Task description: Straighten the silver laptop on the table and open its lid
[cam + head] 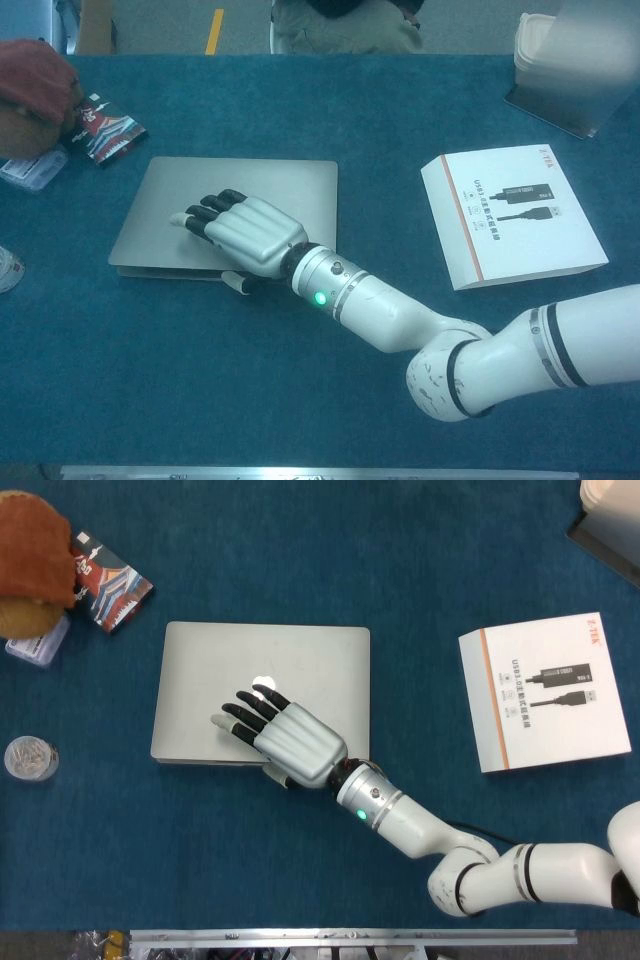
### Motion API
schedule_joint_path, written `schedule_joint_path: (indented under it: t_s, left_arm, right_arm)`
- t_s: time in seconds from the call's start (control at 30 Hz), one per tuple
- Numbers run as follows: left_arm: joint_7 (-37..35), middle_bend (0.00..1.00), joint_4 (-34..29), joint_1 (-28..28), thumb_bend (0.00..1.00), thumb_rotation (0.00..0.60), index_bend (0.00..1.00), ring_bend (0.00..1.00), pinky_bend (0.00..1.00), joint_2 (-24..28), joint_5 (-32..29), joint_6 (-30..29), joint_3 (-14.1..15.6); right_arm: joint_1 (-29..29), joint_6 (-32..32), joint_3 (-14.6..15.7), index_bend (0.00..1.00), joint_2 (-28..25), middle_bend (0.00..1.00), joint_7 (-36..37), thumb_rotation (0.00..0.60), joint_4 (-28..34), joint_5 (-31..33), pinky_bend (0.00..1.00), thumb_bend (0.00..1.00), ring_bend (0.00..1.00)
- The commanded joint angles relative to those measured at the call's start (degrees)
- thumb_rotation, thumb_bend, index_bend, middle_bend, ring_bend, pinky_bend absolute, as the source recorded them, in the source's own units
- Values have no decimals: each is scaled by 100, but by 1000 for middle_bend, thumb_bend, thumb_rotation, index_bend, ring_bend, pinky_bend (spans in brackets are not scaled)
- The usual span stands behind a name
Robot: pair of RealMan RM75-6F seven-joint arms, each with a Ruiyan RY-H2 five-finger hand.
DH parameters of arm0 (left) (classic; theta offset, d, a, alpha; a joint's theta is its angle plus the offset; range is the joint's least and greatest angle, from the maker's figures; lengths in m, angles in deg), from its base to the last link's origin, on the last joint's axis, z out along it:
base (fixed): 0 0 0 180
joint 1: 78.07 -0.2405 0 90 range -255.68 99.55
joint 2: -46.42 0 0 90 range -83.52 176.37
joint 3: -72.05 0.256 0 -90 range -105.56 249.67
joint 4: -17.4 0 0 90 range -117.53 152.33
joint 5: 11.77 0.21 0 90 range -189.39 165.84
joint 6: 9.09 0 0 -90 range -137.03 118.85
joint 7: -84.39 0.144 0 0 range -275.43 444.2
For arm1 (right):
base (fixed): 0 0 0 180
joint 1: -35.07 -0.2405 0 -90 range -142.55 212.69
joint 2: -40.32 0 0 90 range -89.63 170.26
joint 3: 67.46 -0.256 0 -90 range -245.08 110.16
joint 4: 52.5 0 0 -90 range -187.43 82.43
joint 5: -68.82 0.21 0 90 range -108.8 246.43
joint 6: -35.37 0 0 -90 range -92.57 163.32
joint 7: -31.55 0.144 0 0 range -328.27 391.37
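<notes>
A flat silver laptop [230, 205] is seen lying on the blue-carpeted worktop [300, 400], its front edge raised slightly so that a thin dark gap is shown beneath the lid. The right hand [245, 235] is laid on the lid with fingers [205, 210] extended, and the thumb appears to be hooked under the front edge. A white rectangular cardboard box [510, 215] is placed well apart, to the right.
</notes>
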Motion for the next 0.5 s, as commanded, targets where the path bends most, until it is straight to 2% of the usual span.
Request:
schedule_joint_path:
  t_s: [0.03,0.33,0.5]
  left_arm:
    - [-83,0,59,39,203,600,0,0,0,-38,-58,114,8]
    - [-213,0,169,140,203,600,0,0,0,-78,121,371,144]
    - [-342,8,74,352,203,580,38,0,0,39,470,772,357]
  right_arm:
    - [-22,-27,-69,16,-84,102,-139,600,119,56,77,395,5]
    - [-140,-92,-278,16,-338,102,-598,600,494,229,77,394,5]
    - [-214,-133,-357,16,-431,102,-792,600,660,317,76,394,5]
